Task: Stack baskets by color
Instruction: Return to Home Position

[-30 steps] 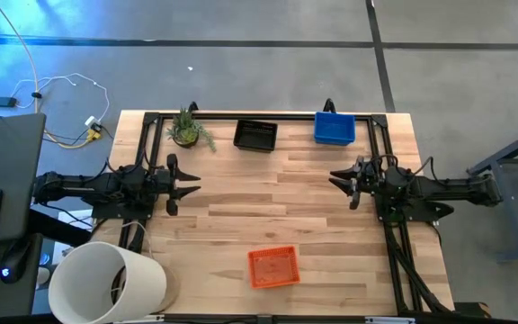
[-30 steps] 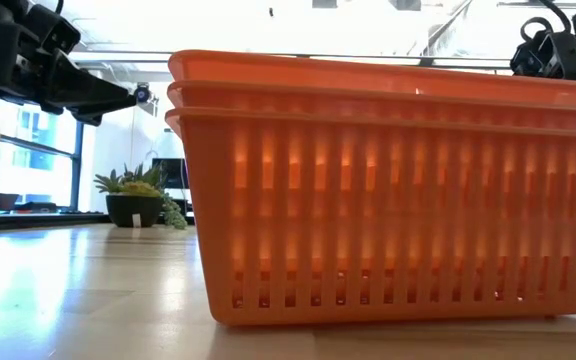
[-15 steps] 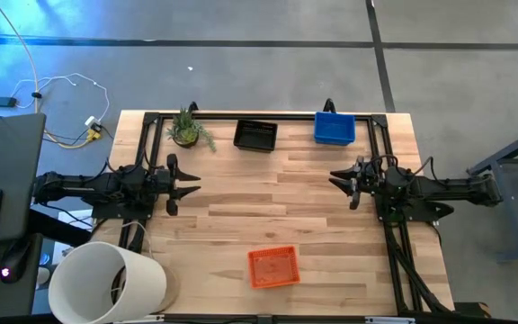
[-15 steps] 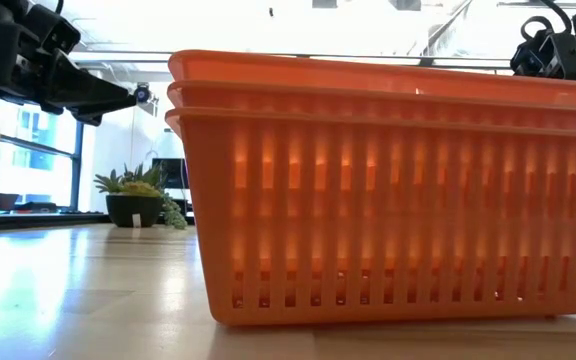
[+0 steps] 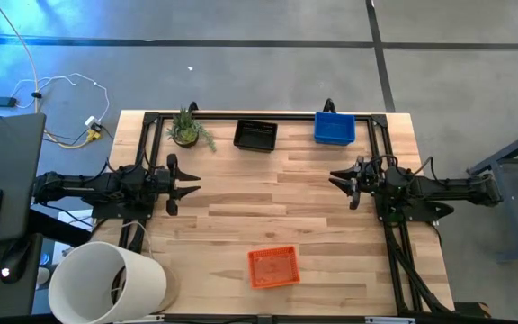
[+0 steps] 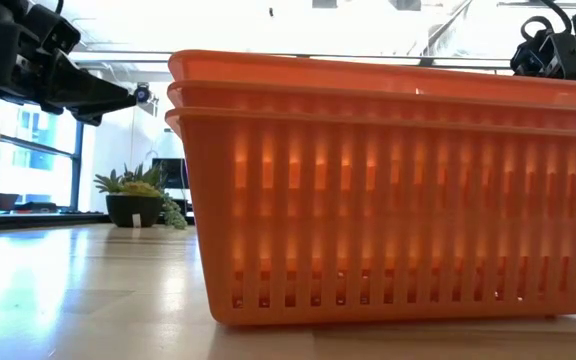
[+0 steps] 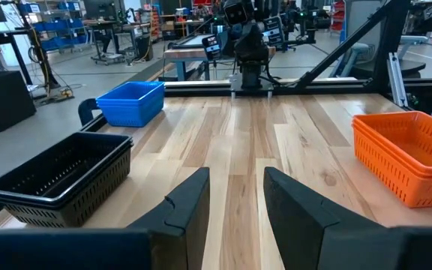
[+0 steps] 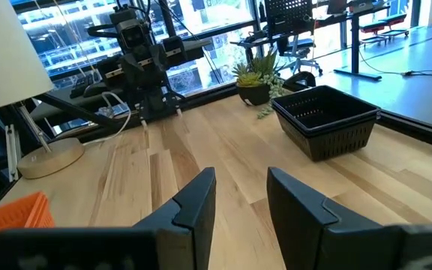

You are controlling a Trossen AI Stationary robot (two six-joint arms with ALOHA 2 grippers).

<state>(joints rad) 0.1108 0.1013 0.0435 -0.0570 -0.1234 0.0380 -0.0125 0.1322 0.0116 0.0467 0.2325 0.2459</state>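
Stacked orange baskets (image 5: 272,266) are sitting near the front edge of the counter (image 5: 268,198), black baskets (image 5: 255,135) and blue baskets (image 5: 334,128) along its back edge. The left fingers (image 7: 190,202) and right fingers (image 8: 197,199) are hovering over opposite side edges, parted, gripping nothing.

Three orange perforated plastic baskets (image 5: 272,267) sit nested upright near the front edge of the wooden table (image 5: 223,207). A black mesh basket stack (image 5: 255,136) and a blue mesh basket stack (image 5: 334,129) stand apart along the far edge.

Plant (image 5: 186,130) beside 2 rear stacks (image 5: 255,135) (image 5: 334,128); front stack (image 5: 272,267) apart.
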